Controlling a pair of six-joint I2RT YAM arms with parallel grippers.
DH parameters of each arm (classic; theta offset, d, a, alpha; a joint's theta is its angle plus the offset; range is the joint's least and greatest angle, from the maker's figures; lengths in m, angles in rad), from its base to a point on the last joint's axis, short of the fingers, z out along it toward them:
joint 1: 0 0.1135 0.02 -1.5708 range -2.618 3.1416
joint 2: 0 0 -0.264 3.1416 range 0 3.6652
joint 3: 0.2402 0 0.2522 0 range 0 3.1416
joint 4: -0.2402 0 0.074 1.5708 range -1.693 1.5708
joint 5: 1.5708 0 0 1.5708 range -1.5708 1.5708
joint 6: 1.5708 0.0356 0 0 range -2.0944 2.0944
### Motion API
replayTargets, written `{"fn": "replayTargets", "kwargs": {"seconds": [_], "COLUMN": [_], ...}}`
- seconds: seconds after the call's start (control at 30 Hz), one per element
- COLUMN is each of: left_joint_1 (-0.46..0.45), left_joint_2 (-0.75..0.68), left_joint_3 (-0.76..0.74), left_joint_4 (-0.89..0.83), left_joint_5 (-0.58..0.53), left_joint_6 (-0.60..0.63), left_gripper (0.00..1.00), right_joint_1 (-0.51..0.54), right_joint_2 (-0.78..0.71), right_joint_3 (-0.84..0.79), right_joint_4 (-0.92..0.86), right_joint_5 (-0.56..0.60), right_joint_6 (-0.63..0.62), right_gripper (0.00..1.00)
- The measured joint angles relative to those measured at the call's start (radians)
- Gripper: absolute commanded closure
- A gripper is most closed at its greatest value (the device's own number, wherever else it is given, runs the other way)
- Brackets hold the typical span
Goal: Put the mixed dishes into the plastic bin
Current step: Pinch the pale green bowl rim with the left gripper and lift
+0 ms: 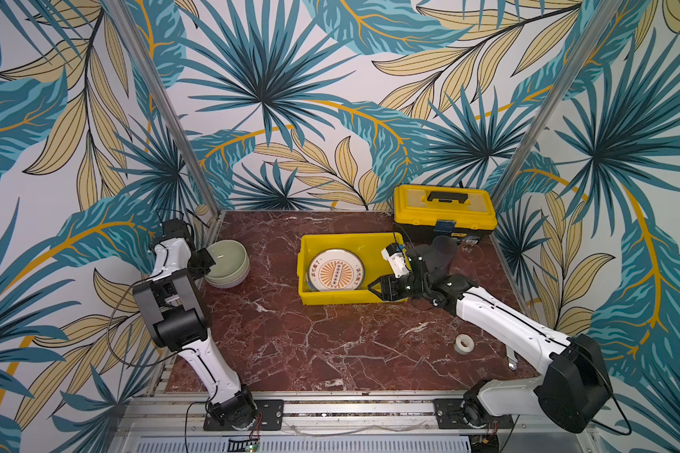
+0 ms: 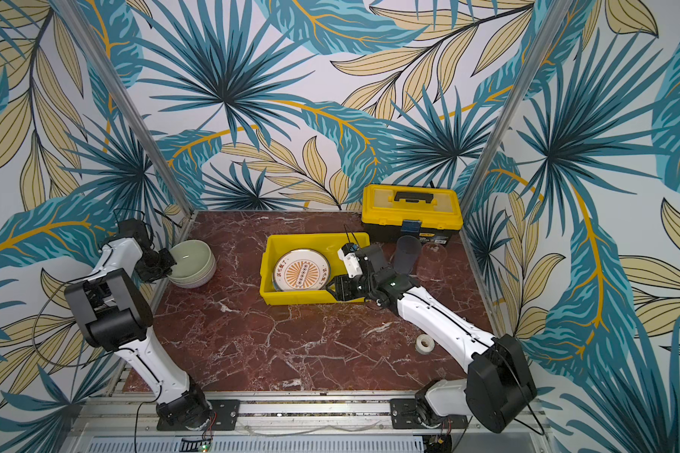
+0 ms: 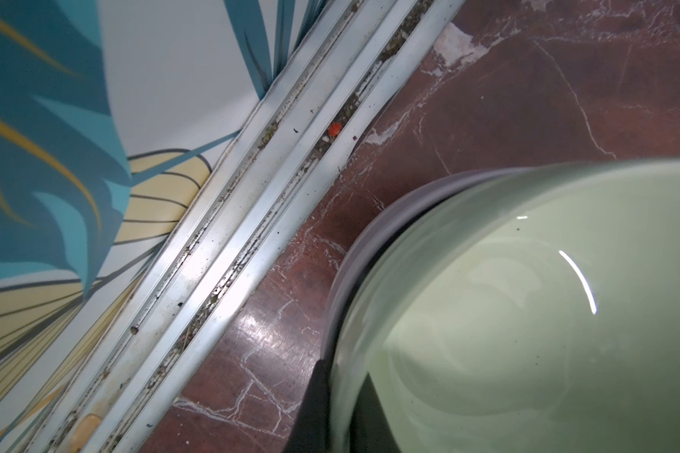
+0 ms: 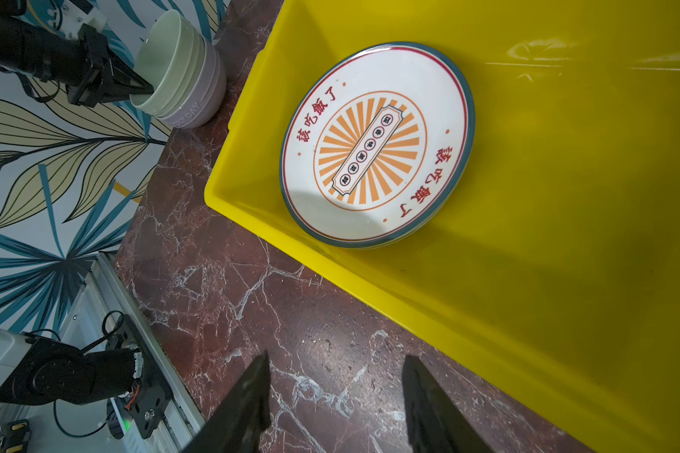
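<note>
Closest in on the table (image 1: 291, 353), a roll of tape (image 1: 464, 344), lying loose and no part of the job. Just behind it, right hand (image 1: 374, 292), spread open and gripping nothing, poised at the near right corner of the yellow bin (image 1: 311, 247). Inside the bin, sunburst plate (image 1: 335, 270) lying flat toward the left end, so at least one dish home. Further back and far left, left hand (image 1: 209, 259) clenched on the rim of the top green bowl (image 1: 228, 251), nested in a stack with a lilac bowl (image 4: 201, 106) at the bottom, all well apart from the bin. Likely trouble from here: a thin pinch on a glossy rim, so a slip or a tilt on the lift; snug nesting, so a risk of dragging the next bowl up too and dropping it. Farthest back, two tumblers (image 1: 444, 247) beside the toolbox (image 1: 444, 208), seen only in both top views. From the left wrist, fingers (image 3: 313, 398) either side of the rim in close-up, no bin in sight; from the right wrist, that same pinch side-on.
</note>
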Motion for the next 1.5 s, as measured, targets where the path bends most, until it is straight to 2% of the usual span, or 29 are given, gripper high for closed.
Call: {"fn": "replayTargets", "kwargs": {"seconds": [0.17,0.6,0.87,1.5], "left_joint_1": [0.000,0.003,0.003,-0.031], "left_joint_2": [0.000,-0.008,-0.010,-0.153], "left_joint_3": [0.000,0.000,0.000,0.001], "left_joint_4": [0.000,-0.003,-0.011,-0.041], "left_joint_5": [0.004,0.056,0.154,0.229], "left_joint_6": [0.000,0.000,0.005,0.024], "left_gripper": [1.00,1.00,1.00,1.00], "right_joint_1": [0.000,0.000,0.000,0.000], "right_joint_2": [0.000,0.000,0.000,0.000], "right_joint_3": [0.000,-0.008,-0.017,-0.029], "right_joint_4": [0.003,0.015,0.021,0.022], "right_joint_5": [0.000,0.001,0.001,0.009], "right_joint_6": [0.007,0.011,0.014,0.021], "right_gripper": [0.44,0.44,0.44,0.44]}}
